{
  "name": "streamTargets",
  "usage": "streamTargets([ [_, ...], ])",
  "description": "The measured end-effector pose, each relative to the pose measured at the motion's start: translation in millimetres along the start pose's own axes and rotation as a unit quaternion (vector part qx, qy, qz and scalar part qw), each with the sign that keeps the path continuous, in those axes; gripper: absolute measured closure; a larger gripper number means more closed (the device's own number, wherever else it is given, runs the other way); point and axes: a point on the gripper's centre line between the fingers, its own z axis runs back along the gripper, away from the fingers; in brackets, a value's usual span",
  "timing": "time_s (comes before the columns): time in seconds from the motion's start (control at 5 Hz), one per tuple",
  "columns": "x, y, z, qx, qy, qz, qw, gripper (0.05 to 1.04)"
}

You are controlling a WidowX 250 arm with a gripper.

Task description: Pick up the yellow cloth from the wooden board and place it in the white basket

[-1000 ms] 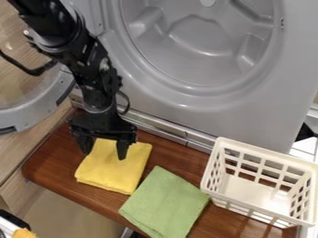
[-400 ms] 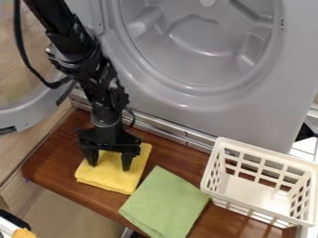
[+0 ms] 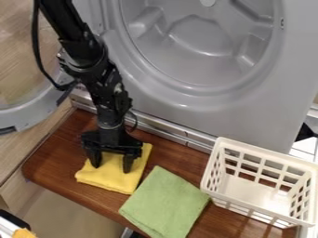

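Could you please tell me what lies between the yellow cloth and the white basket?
In the camera view, the green cloth lies between the yellow cloth and the white basket, with brown wooden surface also showing between them.

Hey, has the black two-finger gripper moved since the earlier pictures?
Yes. Judged against the unmoved folded yellow cloth, the black two-finger gripper is now lower and slightly further right in the camera view.

A grey machine front with a round opening (image 3: 248,109) spans the top and upper right; its round, see-through door (image 3: 34,115) stands at the left edge. On the brown wooden board (image 3: 55,160), a folded green cloth (image 3: 164,202) lies at lower centre, near a white plastic lattice basket (image 3: 267,154) at lower right.
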Motion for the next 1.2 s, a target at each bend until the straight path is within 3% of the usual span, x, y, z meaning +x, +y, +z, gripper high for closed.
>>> streamTargets([
  [0.4, 0.2, -8.6, -1.1, -0.008, 0.0, -0.008, 0.9999, 0.67],
  [0.6, -2.4, -2.7, 0.1, 0.01, 0.003, -0.009, 0.9999, 0.869],
  [0.8, -6.3, 2.6, 3.8, 0.039, 0.006, -0.009, 0.9992, 0.971],
  [1.0, -0.1, -0.4, 29.5, 0.066, -0.021, -0.02, 0.9974, 0.992],
  [1.2, -2.0, -6.5, 47.9, 0.068, -0.038, -0.024, 0.9967, 0.993],
])
